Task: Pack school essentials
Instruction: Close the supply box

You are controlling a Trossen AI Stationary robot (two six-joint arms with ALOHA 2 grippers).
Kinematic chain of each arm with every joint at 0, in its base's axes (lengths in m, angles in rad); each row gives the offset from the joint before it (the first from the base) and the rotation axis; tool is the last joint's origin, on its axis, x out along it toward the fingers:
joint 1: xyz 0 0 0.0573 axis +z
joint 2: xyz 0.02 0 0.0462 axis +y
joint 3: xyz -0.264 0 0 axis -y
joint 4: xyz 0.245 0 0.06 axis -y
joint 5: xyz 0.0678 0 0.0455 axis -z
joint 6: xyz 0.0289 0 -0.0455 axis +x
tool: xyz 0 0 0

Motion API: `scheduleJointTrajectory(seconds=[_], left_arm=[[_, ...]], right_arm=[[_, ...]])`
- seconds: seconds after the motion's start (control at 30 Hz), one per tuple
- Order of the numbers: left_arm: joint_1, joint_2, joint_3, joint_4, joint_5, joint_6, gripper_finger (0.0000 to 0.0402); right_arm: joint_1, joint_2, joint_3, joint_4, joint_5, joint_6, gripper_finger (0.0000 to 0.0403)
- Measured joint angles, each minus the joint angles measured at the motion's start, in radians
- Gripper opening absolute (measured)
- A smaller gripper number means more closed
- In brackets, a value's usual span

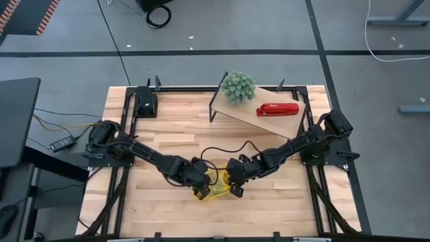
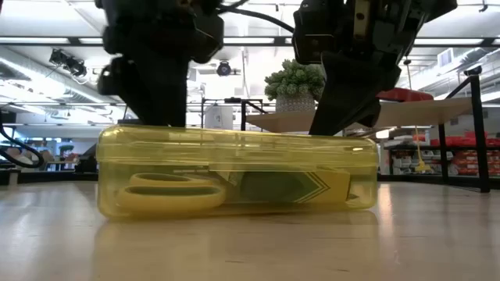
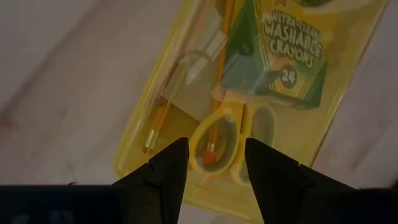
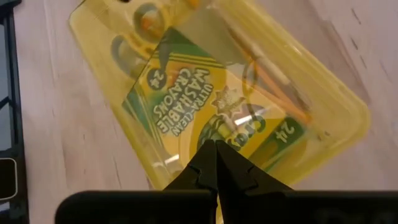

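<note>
Yellow translucent case lies flat on the bench, lid down, at the near middle between both arms. Through the plastic: yellow-handled scissors toward one end, green-and-yellow crayon box toward the other. The wrist views also show orange pencils along one long wall, beside the scissors and the crayon box. No stationery lies loose on the bench, so packing looks near done; the lid seal is likely the step in hand.

Left claw hovers over the scissors end, fingers parted, released, nothing between them. Right claw stands over the crayon box end, clenched tight on nothing, its tip at or just above the lid; contact cannot be told. In the high view both claws crowd the case from either side.

Risks, as judged:
- A press from the clenched right claw lands off centre; the case could tip or skate on the smooth wood, since the left claw does not pin it.
- A pencil riding high against the wall could hold the lid off its seat, giving a false close.
- The two claws sit near each other; any inward move risks collision over the lid.

Farther back, on a raised shelf: red stapler and round green potted plant, well apart from the work.
</note>
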Motion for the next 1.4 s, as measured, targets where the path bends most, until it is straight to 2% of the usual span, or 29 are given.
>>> scheduleJointTrajectory(seconds=[0.3, 0.57, 0.9, 1.4], left_arm=[[0.095, 0.001, -0.001, 0.0, 0.0, 0.154, 0.0172], [0.173, 0.001, -0.002, -0.018, 0.026, 0.253, 0.0172], [0.228, 0.001, -0.002, -0.07, 0.053, 0.345, 0.0172], [0.297, 0.001, -0.001, -0.072, 0.09, 0.423, 0.0172]], right_arm=[[0.021, 0.002, 0.0, -0.002, 0.028, 0.037, 0.0006], [-0.028, 0.002, 0.0, -0.002, 0.058, 0.044, 0.0006], [-0.113, 0.002, 0.0, -0.004, 0.072, 0.032, 0.0006], [-0.133, 0.002, 0.0, -0.03, 0.081, 0.006, 0.0006]])
